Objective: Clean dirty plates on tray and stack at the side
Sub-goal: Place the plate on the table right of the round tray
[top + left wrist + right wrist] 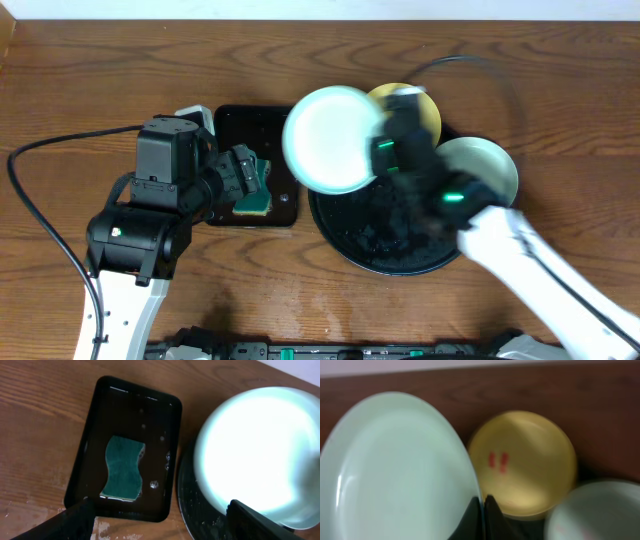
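Wooden table (pixel 80 80), with bare wood open to the left of and in front of the small rectangular tray (pixel 230 120). A green sponge (pixel 122 467) lies flat in that tray beneath the left gripper (pixel 160 525), whose jaws stand wide apart and hold nothing. The right gripper (pixel 482 510) is clenched on the rim of one mint-green plate (pixel 330 140), held above the left edge of the round black tray (pixel 400 262); the red-smeared yellow plate (pixel 525 460) and the other mint-green plate (pixel 490 165) sit along the tray's far and right rim.

I worked at a robot test bench set up as a washing-up spot. A bare wooden table (pixel 70 90), a black cable (pixel 75 134) trailing across it and a sponge (pixel 122 467) in a rectangular tray (pixel 85 455) showed it.
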Controlling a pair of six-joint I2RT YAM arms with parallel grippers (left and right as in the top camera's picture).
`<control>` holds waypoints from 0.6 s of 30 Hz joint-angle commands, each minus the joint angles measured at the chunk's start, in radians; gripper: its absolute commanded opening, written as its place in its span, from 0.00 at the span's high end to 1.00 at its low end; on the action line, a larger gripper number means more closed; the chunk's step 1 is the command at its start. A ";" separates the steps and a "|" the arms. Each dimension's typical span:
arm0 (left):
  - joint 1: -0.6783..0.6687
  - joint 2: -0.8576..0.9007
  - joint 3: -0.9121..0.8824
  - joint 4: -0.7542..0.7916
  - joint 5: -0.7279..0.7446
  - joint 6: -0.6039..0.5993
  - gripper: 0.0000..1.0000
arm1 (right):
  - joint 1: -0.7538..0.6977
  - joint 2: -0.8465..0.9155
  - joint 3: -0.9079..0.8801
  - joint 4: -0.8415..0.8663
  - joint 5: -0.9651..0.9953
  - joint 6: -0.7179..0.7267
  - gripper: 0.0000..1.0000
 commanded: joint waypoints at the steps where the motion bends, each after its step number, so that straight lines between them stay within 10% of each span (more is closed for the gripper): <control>1: 0.003 0.001 0.017 0.000 0.002 0.010 0.15 | -0.163 -0.107 0.010 -0.111 -0.145 0.092 0.99; 8: 0.003 0.001 0.017 0.000 0.002 0.010 0.15 | -0.666 -0.179 0.009 -0.360 -0.150 0.092 0.99; 18: 0.003 0.001 0.017 0.000 0.002 0.010 0.15 | -1.181 -0.018 0.008 -0.284 -0.231 0.182 0.99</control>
